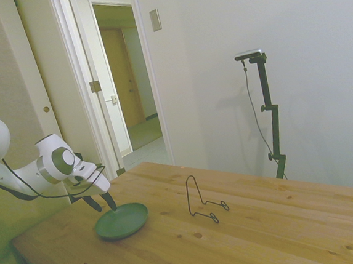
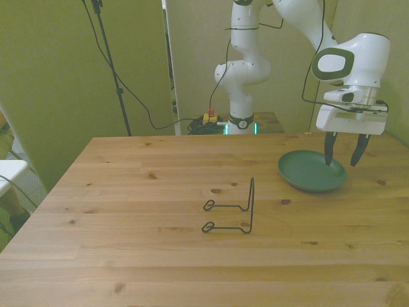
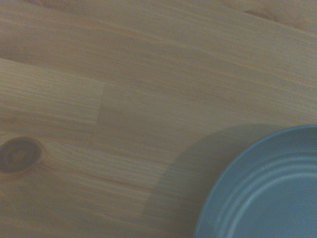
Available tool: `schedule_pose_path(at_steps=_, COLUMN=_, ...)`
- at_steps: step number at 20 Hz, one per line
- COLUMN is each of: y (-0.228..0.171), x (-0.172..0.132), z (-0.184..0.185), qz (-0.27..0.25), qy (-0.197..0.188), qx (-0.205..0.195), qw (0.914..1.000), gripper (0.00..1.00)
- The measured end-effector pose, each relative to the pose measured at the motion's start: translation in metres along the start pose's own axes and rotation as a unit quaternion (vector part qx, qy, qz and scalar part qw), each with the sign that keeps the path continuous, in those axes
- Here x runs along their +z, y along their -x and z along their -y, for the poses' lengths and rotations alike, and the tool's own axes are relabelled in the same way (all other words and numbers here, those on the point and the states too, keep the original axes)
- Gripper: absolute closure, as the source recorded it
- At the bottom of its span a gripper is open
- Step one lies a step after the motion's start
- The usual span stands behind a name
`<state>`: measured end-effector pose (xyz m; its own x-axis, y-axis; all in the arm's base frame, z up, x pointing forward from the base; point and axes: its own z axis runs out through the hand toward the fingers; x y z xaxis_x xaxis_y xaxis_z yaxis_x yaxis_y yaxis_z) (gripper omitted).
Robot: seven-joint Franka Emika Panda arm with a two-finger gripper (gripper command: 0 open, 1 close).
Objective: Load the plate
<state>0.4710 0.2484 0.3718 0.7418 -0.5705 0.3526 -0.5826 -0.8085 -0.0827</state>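
Dark green plate (image 2: 311, 171) lying flat on the wooden counter (image 2: 160, 256) at the front view's right, gripper (image 2: 343, 157) over its rim, jaws apart, wire stand (image 2: 235, 208) upright nearby.

Plate (image 2: 312, 171) on the table (image 2: 128, 256), wire stand (image 2: 238, 210) to the front view's left, apart.

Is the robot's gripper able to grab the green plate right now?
Probably yes. The gripper hangs open at the plate's rim, one finger over the plate, one outside it. Nothing blocks it; the wire stand is well away.
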Motion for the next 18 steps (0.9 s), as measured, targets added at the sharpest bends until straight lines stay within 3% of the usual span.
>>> schedule_pose_path(at_steps=10, y=0.004, x=0.019, z=0.004, qz=0.012, qy=0.000, qx=0.008, qw=0.9999, gripper=0.00)
schedule_pose_path(at_steps=18, y=0.005, x=0.026, z=0.003, qz=-0.005, qy=0.030, qx=0.006, qw=0.9995, gripper=0.00)
